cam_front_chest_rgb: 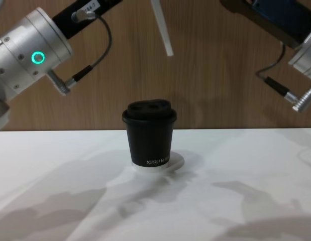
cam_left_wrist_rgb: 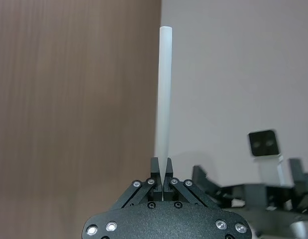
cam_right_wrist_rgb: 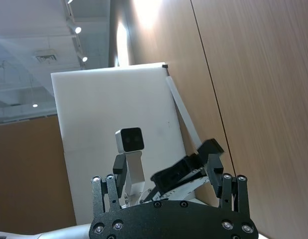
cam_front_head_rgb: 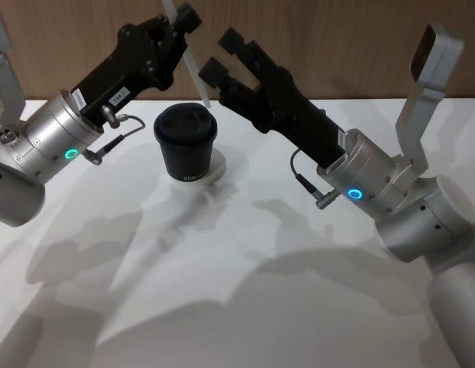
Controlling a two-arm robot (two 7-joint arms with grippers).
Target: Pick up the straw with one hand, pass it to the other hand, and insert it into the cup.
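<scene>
A: Status?

B: Left gripper (cam_front_head_rgb: 178,21) is up in the air over the far side of the table (cam_front_head_rgb: 245,307), fingers pinched on the white straw (cam_front_head_rgb: 192,69) partway along its length. In the left wrist view the straw (cam_left_wrist_rgb: 164,94) runs straight out from between the pressed fingertips. Its lower end hangs down above and just behind the black lidded cup (cam_front_head_rgb: 186,142), not touching it.

A: And the other arm?

B: Right gripper (cam_front_head_rgb: 222,57) is raised too, fingers spread wide, mouth facing the straw, just beside its lower half. No contact yet, as far as I can tell.

A: So handover's the step. Tips?

B: My read: bring the right fingers in square so the straw's lower-mid section sits between the pads, clear of the left grip. Close fully before the left lets go; the tube is thin and slick, so it could twist or drop. Leave enough free length below the new grip to reach the lid opening.

A: Cup?

B: Upright on a small white coaster (cam_front_chest_rgb: 176,161) near the table's far middle.
</scene>
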